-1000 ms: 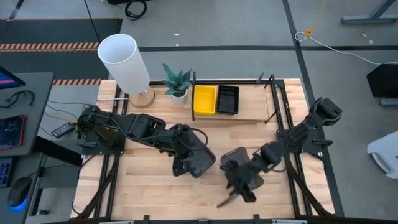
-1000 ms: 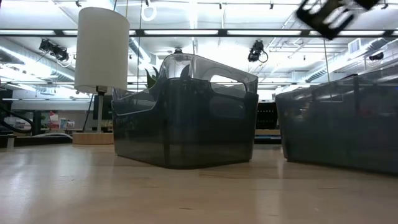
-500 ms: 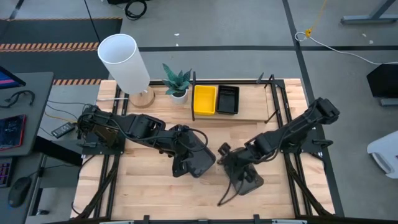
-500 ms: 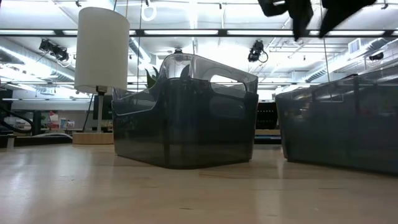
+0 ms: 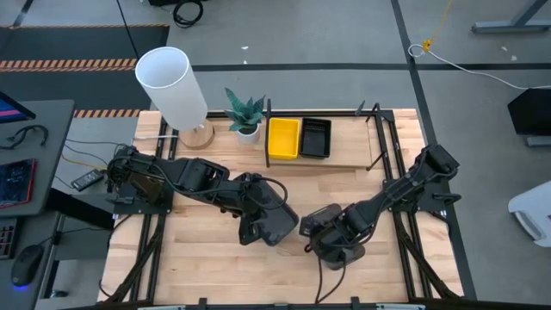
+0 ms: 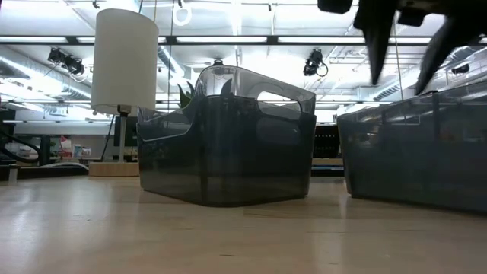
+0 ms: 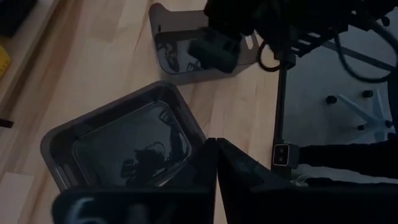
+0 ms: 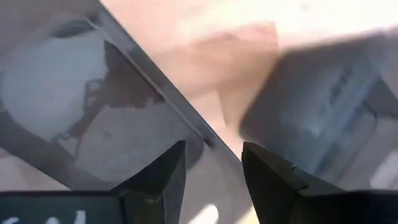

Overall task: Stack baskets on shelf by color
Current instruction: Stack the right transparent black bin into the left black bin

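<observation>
My right hand [image 6: 403,65], fingers spread, hovers over one smoky grey plastic basket [image 5: 337,234]. Left hand [image 7: 216,180] pressed together beside the other grey basket [image 5: 274,222]. A misjudged descent could clip the rim and skid it.

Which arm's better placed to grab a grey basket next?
Right, probably. The right gripper hangs open just above the rim of the nearer grey basket. The left gripper sits shut at the other grey basket.

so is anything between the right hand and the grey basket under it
Nothing visible. The right hand hangs open just above the rim of the grey basket, with only air between them.
</observation>
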`<action>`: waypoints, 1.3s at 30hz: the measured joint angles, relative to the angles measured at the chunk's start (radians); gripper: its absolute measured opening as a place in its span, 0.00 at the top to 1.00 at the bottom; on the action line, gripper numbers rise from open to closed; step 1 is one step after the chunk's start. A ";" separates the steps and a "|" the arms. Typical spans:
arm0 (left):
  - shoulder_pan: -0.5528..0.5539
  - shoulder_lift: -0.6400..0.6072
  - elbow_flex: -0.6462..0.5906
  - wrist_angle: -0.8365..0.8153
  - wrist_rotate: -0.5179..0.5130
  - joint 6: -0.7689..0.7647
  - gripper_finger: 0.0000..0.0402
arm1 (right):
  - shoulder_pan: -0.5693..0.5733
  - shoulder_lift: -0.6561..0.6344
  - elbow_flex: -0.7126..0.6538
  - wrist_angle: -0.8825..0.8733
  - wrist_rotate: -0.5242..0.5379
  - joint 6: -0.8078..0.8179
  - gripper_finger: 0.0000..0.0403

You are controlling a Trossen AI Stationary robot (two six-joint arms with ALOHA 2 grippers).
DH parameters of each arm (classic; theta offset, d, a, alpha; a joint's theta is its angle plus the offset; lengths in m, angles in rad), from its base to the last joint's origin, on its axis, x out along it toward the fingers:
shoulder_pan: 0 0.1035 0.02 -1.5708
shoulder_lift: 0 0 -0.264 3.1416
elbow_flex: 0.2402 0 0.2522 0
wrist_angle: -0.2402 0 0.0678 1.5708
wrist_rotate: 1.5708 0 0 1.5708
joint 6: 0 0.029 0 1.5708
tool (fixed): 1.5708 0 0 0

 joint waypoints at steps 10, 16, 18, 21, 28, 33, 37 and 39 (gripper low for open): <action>0.000 0.000 0.000 0.000 0.000 0.002 0.97 | 0.004 0.000 -0.016 0.009 -0.145 -0.267 0.62; 0.000 0.000 0.000 0.000 0.000 -0.011 0.95 | 0.004 0.000 -0.018 0.030 -0.175 -0.339 0.66; 0.000 0.000 0.000 0.001 0.000 -0.015 0.95 | 0.004 0.000 -0.018 0.040 -0.184 -0.342 0.68; 0.000 0.000 0.000 0.001 0.000 -0.032 0.95 | 0.004 0.000 -0.018 0.053 -0.193 -0.347 0.70; 0.000 0.000 0.000 0.007 0.000 -0.039 0.97 | -0.004 0.022 -0.021 0.074 -0.226 -0.346 0.70; 0.000 0.000 0.000 0.009 0.000 -0.046 0.96 | -0.003 0.089 -0.023 0.125 -0.233 -0.372 0.70; 0.000 0.000 0.000 0.006 -0.001 -0.066 0.96 | -0.008 0.144 -0.023 0.126 -0.245 -0.304 0.72; 0.000 0.000 0.000 0.005 -0.001 -0.071 0.96 | -0.013 0.160 -0.021 0.121 -0.238 -0.219 0.74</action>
